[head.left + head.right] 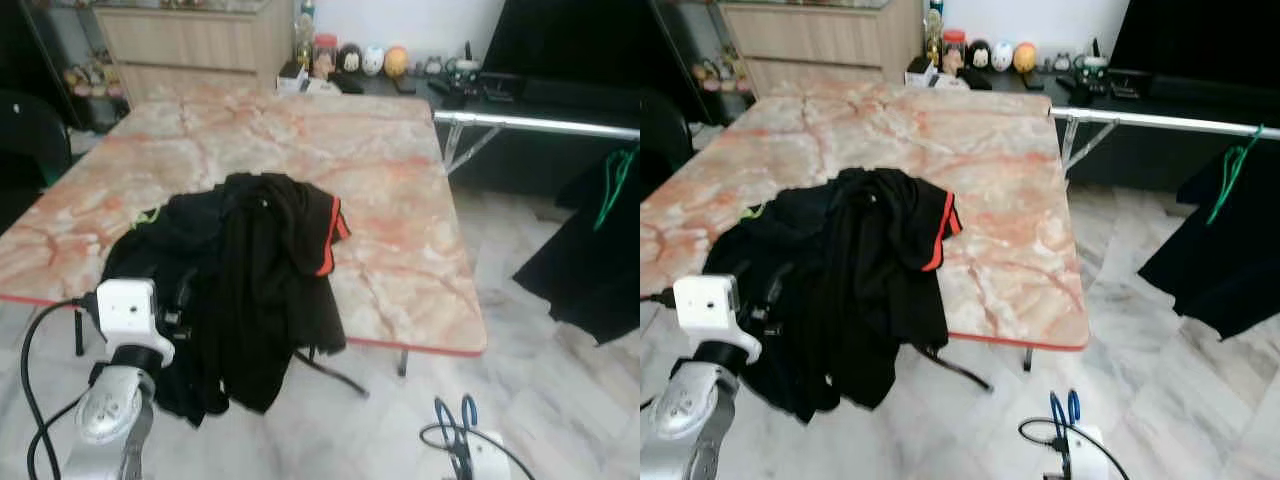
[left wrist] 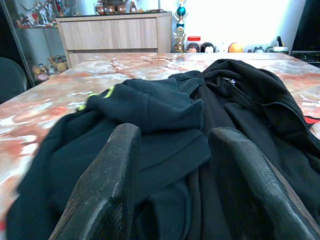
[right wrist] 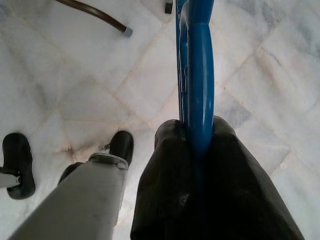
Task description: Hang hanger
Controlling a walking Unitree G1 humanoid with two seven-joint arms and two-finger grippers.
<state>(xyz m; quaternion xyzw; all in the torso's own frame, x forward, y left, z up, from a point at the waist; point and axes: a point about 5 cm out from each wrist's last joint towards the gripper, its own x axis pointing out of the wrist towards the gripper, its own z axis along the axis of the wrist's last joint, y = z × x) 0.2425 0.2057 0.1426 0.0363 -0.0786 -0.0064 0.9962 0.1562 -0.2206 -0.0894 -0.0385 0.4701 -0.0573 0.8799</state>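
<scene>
A blue hanger is clamped between the fingers of my right gripper, which is shut on it low over the tiled floor; its blue loops show at the bottom right. A pile of black clothes with an orange trim lies on the near edge of the marble table and hangs over it. My left gripper is open right in front of this pile, with its fingers apart and nothing between them. A silver clothes rail stands at the right and carries a black garment on a green hanger.
A wooden cabinet stands behind the table. Small round figures and a dark screen line the back wall. A dark chair stands at the left. A thin table leg runs over the pale floor tiles under the table edge.
</scene>
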